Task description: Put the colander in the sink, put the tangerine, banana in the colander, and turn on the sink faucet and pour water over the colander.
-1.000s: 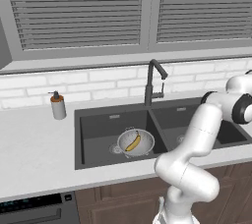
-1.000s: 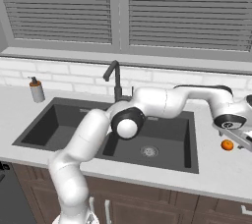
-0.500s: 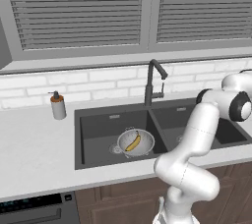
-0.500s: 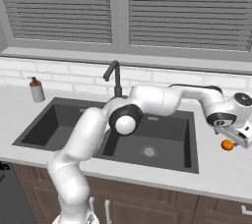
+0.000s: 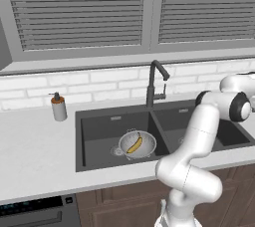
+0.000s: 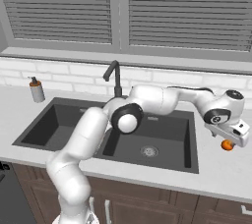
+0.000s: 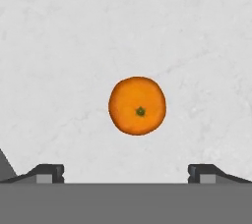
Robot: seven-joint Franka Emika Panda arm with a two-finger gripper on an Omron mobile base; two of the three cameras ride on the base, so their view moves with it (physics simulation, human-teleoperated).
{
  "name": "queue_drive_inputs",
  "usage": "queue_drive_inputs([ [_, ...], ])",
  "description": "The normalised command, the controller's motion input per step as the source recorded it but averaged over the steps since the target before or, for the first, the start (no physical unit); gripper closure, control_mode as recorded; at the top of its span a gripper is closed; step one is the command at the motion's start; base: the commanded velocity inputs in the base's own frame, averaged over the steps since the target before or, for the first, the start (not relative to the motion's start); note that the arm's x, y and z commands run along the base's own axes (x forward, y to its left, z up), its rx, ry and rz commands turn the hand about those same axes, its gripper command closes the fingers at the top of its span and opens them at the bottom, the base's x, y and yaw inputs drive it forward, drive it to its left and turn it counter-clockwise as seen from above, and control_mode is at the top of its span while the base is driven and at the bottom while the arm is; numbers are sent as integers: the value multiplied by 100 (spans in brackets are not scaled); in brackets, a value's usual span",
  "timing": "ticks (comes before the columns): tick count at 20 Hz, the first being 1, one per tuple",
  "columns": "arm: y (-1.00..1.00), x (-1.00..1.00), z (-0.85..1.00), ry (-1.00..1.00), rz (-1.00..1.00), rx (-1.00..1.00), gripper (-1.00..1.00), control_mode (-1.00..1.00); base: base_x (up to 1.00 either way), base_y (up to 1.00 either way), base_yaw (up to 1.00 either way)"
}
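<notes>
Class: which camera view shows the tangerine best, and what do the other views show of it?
The hand view: the tangerine sits whole and large on the pale counter, centred ahead of the open claw. In the right base view it is a small orange spot partly hidden behind the hand. I cannot make it out in the left base view.

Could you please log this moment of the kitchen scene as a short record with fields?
colander: in the left basin of the sink
banana: lying inside the colander
tangerine: on the counter right of the sink, not yet in the colander
end effector: open, above the tangerine, fingertips apart on either side of it
sink faucet: behind the divider between basins, no water visible
soap pump bottle: on the counter left of the sink
</notes>
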Motion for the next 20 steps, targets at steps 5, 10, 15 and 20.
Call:
queue_drive_inputs([
  [5,-14,18,-14,9,-3,0,-100,-100,0,0,0],
  [10,-29,4,-13,8,-4,0,-100,-100,0,0,0],
  [15,-28,5,-9,6,-4,0,-100,-100,0,0,0],
  [20,-17,1,-13,1,0,0,-100,-100,0,0,0],
])
